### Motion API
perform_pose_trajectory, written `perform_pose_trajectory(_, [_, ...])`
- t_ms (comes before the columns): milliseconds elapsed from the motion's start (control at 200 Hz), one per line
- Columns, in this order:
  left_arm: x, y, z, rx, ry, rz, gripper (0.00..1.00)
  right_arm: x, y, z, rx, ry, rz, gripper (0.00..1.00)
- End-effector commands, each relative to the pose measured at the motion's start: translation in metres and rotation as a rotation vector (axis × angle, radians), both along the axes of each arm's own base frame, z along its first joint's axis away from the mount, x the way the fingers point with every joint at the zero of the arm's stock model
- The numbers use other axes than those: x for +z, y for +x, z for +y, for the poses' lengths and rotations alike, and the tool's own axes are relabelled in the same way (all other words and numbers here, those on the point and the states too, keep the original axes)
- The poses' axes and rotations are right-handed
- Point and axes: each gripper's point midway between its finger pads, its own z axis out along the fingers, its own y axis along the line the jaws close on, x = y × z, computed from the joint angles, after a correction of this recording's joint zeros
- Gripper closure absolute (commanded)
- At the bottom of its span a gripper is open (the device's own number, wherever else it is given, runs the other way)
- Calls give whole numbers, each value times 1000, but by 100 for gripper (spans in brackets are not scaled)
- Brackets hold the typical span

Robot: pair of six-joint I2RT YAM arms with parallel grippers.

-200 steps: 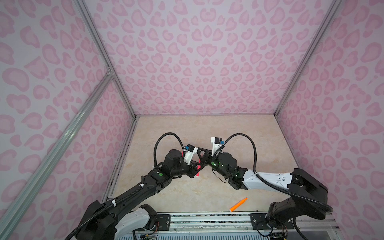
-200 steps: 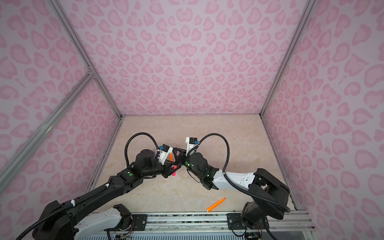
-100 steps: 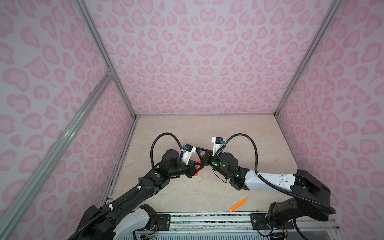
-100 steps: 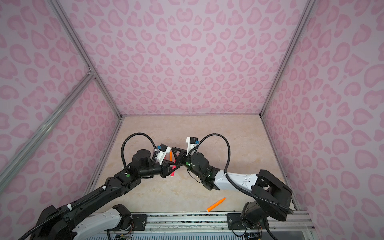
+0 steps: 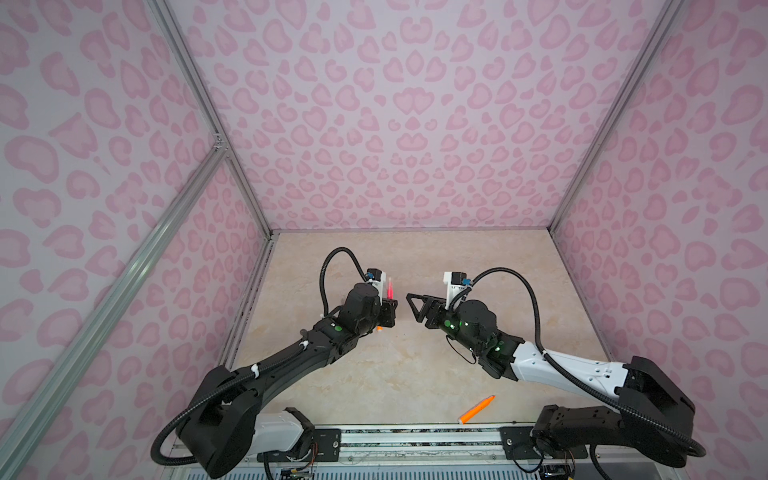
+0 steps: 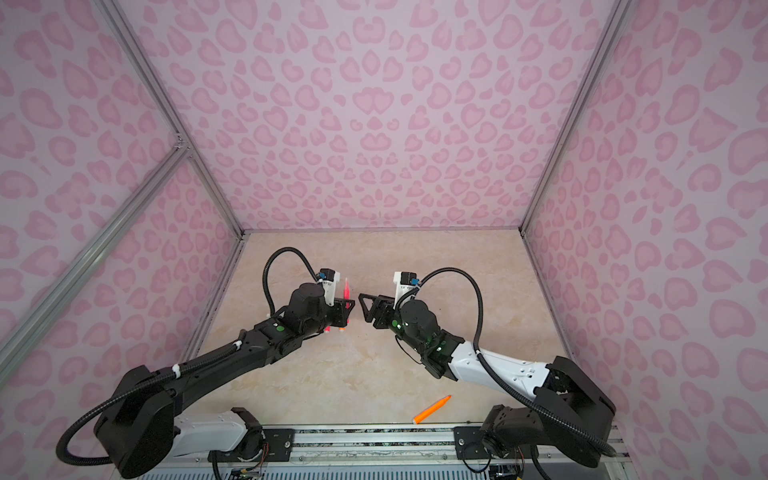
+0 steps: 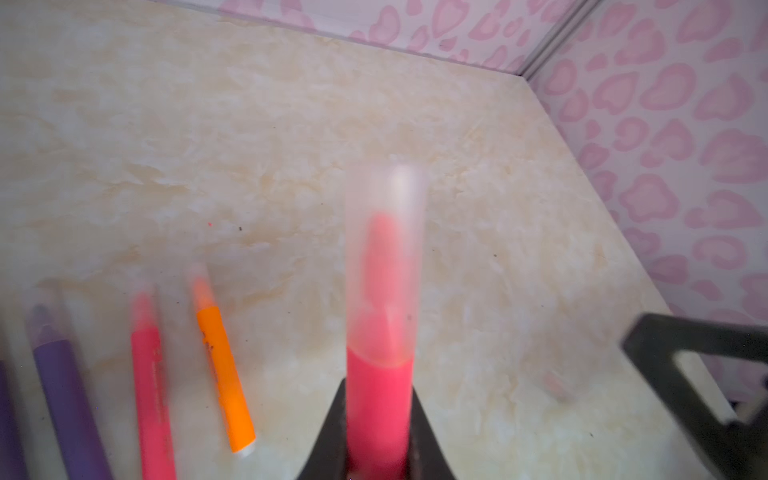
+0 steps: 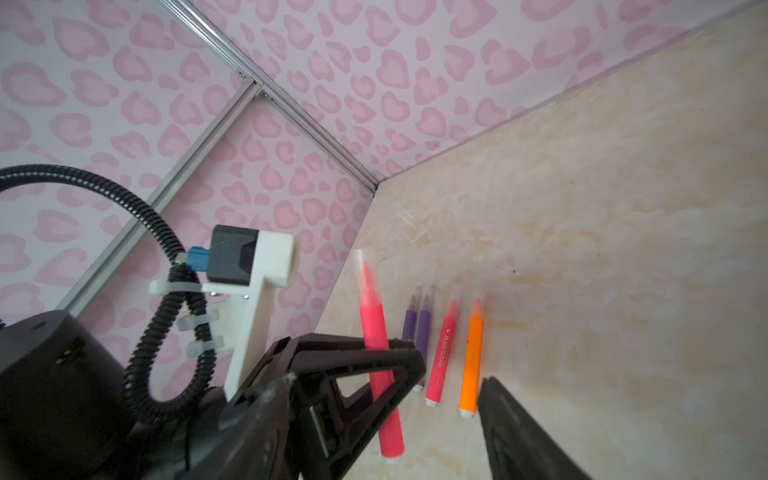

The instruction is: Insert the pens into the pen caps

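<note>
Top views only: loose orange pen [image 5: 477, 409]

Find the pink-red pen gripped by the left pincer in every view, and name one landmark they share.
In a top view: held pink-red pen stands mid-table, near the middle.
In a top view: same spot.
Left wrist: close foreground, clear-capped tip pointing away.
Right wrist: slanted, mid-frame.
Shared landmark: capped orange pen, lying in both wrist views; in both top views only its end shows.
</note>
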Motion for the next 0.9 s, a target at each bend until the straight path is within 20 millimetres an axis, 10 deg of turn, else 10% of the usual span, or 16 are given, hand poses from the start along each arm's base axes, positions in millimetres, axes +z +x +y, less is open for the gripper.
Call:
perform_pose_trajectory(0, [-24,9,0,56,51,95,96,-8,7,-21,-71,-38,9,28])
perform_pose_trajectory(305, [-109,14,6,145,281,403,97,-11,18,-48,-163,-43,8,30])
perform_pose_trajectory(755, [-145,15,24,199,476,532,97,-17,22,-41,-131,-50,32,31])
perform_pose_trajectory(895, [-147,15,24,194,476,540,82,-17,22,-41,-131,-51,32,31])
